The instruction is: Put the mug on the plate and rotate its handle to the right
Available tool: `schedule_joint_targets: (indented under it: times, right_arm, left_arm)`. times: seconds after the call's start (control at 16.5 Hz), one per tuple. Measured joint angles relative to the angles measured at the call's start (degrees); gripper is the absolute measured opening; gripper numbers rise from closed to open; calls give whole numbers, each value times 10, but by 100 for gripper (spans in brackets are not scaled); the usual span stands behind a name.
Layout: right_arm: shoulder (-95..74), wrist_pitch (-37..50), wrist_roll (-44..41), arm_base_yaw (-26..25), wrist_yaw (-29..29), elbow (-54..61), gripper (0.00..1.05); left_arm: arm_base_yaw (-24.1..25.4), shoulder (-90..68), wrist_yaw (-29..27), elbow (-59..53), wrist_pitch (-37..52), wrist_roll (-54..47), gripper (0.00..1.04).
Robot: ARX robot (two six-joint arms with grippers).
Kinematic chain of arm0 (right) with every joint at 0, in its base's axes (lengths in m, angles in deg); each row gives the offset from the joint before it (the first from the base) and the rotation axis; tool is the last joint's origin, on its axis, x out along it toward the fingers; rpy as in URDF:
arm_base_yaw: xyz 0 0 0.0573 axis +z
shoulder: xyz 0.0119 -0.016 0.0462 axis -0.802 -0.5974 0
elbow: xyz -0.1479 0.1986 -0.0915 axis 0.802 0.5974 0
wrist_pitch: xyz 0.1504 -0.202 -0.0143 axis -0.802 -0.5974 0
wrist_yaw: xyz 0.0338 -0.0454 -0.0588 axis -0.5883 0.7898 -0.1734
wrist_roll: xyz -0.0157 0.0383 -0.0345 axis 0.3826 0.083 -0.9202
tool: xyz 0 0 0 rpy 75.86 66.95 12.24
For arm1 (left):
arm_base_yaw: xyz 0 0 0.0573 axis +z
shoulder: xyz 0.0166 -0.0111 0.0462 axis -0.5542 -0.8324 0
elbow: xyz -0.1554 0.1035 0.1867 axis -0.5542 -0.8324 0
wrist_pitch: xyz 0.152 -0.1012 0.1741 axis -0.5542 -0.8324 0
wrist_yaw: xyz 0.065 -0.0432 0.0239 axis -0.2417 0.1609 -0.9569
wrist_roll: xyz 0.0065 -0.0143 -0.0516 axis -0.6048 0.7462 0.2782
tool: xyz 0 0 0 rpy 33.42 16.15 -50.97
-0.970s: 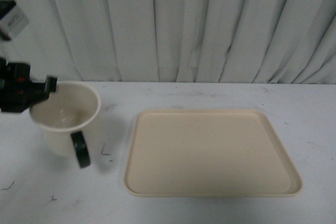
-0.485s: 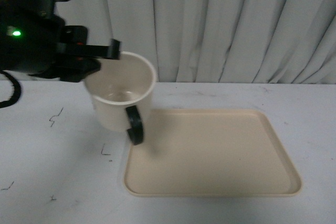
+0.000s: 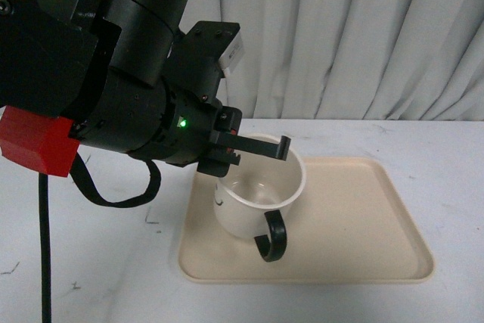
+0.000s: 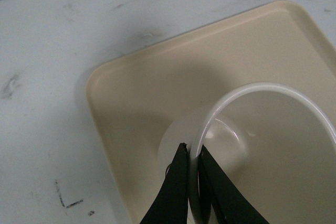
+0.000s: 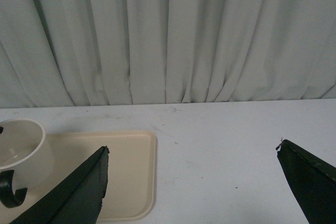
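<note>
The cream mug [image 3: 253, 213] is over the left part of the beige plate [image 3: 363, 209], at or just above its surface. Its black handle [image 3: 272, 241] points toward the front of the table. My left gripper [image 3: 261, 147] is shut on the mug's rim, one finger inside and one outside, as the left wrist view shows [image 4: 191, 156]. The mug [image 4: 262, 145] and plate [image 4: 157, 87] fill that view. The smiley face is partly hidden. My right gripper [image 5: 191, 148] is open and empty over the bare table, right of the plate [image 5: 126, 171]; the mug [image 5: 21, 153] shows at that view's edge.
A white table [image 3: 454, 156] carries the plate, with small dark scuff marks at its front left [image 3: 11, 268]. A pale pleated curtain [image 3: 355, 35] hangs along the back. My left arm's black body with a red part [image 3: 38, 145] fills the upper left.
My left gripper has carried the mug up off the table at the left and rightward, then down over the left part of the plate. The handle still faces the front.
</note>
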Motion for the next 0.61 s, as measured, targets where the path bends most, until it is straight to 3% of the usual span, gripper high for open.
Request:
schedule_joint_targets:
  times: [0.24,0.61]
  right_arm:
    - [0,0,0,0,0,0,98]
    - [0,0,0,0,0,0,98]
  left_arm:
    - [35,-45,6,40,1,14,3]
    - [17,-116,25,91,-5,39,3]
